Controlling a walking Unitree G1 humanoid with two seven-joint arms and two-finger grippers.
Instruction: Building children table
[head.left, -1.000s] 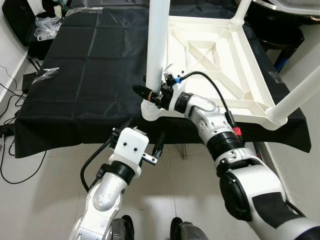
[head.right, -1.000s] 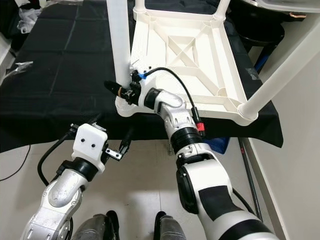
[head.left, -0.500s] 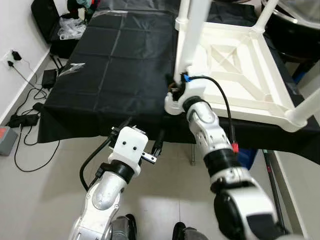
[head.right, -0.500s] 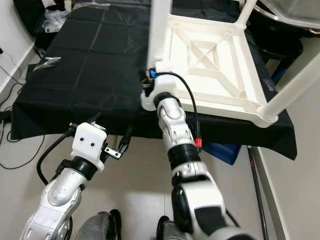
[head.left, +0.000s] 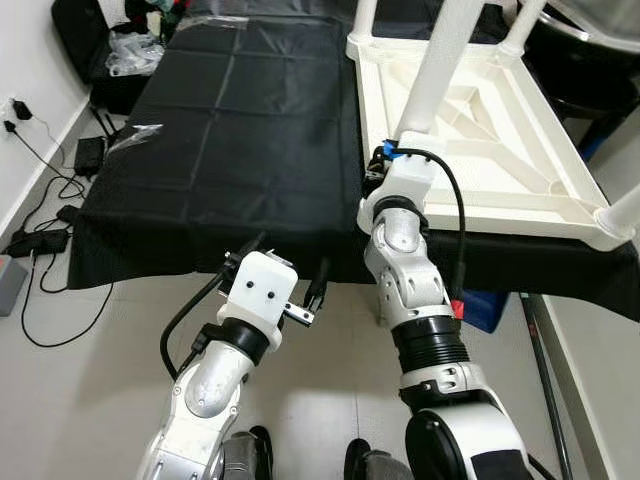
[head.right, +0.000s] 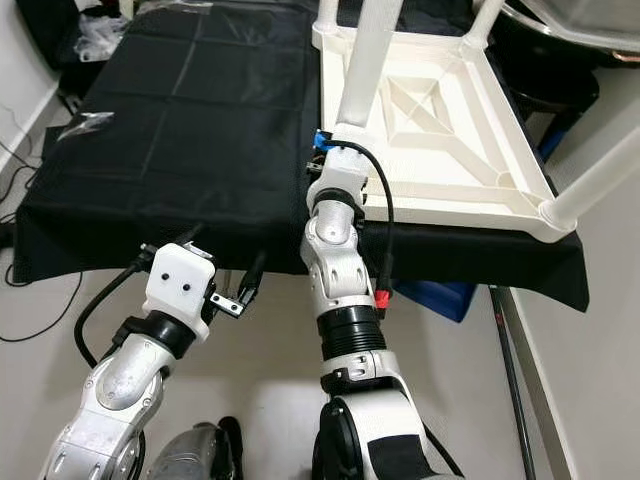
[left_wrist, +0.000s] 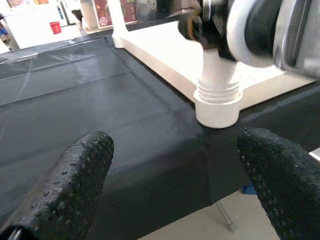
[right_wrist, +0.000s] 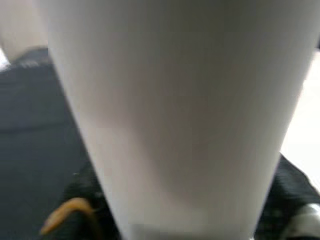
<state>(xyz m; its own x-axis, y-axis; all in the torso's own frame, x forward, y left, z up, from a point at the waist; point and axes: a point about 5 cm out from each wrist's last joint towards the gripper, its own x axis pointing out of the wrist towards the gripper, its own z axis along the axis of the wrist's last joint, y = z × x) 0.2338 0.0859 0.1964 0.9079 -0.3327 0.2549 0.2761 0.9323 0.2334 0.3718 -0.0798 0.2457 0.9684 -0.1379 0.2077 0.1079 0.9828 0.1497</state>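
A white children's table (head.left: 500, 130) lies upside down on a black-covered table (head.left: 240, 130), its legs pointing up. At the near left corner a white leg (head.left: 440, 70) stands in its socket (left_wrist: 217, 107), with screw thread showing at its foot. My right gripper (left_wrist: 207, 25) is shut on this leg just above the socket, and my right wrist (head.left: 400, 185) covers it from the head views. The leg (right_wrist: 170, 115) is right against the right wrist camera. My left gripper (head.left: 285, 265) is held open in front of the table's front edge, holding nothing; its fingertips (left_wrist: 65, 190) face the socket.
Three more white legs (head.left: 620, 205) stand at the other corners. A clear wrapper (head.left: 135, 135) lies on the cloth at the left. Cables and a power strip (head.left: 50, 230) lie on the floor at the left, and a blue object (head.left: 490, 310) sits under the table.
The camera has shifted. My right wrist has swung round the leg from its right side to its near side, staying on it. The left arm has kept still.
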